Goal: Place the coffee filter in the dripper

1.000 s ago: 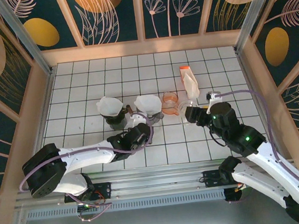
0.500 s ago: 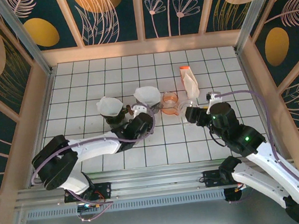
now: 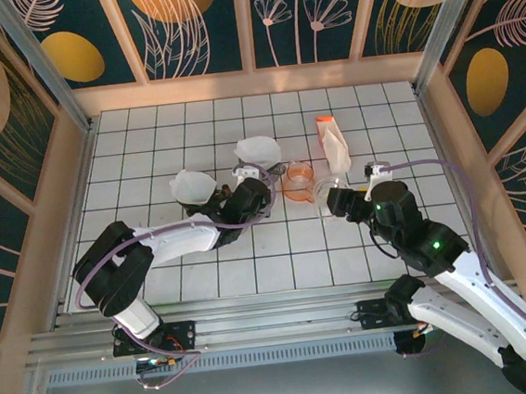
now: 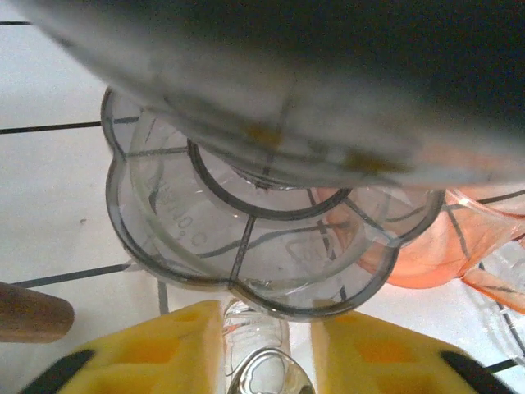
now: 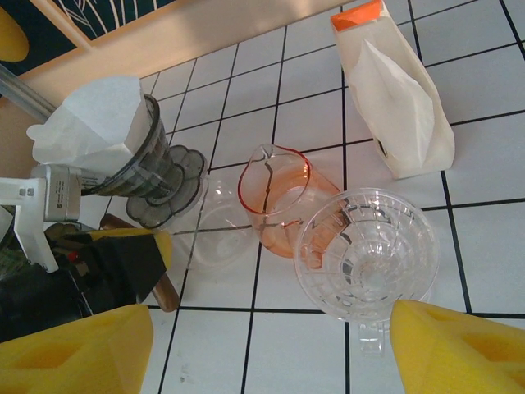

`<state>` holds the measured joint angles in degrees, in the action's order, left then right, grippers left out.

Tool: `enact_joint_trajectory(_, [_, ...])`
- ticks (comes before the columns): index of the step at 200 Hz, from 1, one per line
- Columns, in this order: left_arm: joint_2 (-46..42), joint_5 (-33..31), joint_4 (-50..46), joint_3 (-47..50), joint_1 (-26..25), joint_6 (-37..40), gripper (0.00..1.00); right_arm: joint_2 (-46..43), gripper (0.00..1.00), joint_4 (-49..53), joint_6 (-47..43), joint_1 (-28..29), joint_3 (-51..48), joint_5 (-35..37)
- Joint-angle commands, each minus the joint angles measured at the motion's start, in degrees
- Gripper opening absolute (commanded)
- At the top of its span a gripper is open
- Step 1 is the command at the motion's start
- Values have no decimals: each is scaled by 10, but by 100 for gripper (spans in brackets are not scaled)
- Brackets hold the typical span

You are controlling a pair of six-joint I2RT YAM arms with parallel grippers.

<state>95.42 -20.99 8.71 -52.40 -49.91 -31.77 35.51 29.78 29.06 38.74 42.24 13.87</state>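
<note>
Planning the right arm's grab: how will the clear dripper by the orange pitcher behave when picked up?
The clear dripper looks like rigid ribbed glass or plastic, so probably stiff and somewhat slippery. Its mouth is wide, so a push at the rim might tip it. It sits right beside the orange pitcher, so a shove may nudge that too.

Bare tile runs from your right gripper [image 5: 272, 318] to the clear ribbed glass dripper [image 5: 365, 250]; the orange glass pitcher [image 5: 275, 197] stands just beyond, the orange-topped white paper bag [image 5: 394, 107] farther back. Leftward, the left gripper [image 4: 267, 349] and its tilted grey plastic dripper with white paper filter [image 5: 156, 176] block you. The far rows of the white tiled table [image 3: 164, 132] are free.
</note>
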Motion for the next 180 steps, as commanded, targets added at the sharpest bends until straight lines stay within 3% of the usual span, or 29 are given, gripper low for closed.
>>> enact_joint_trajectory(1, [-5,18,-10,-21,1,2,44,-7,77,4,-3,-5,-2,8])
enact_joint_trajectory(28, [-25,29,-34,-19,1,-13,59,-7,77,1,-4,-6,-4,10])
enact_joint_trajectory(55, [-44,41,-57,-6,0,-29,64,-4,77,-7,-4,-7,-5,7])
enact_joint_trajectory(180, [-185,146,-152,9,0,-92,74,29,79,-45,-14,-9,-2,-26])
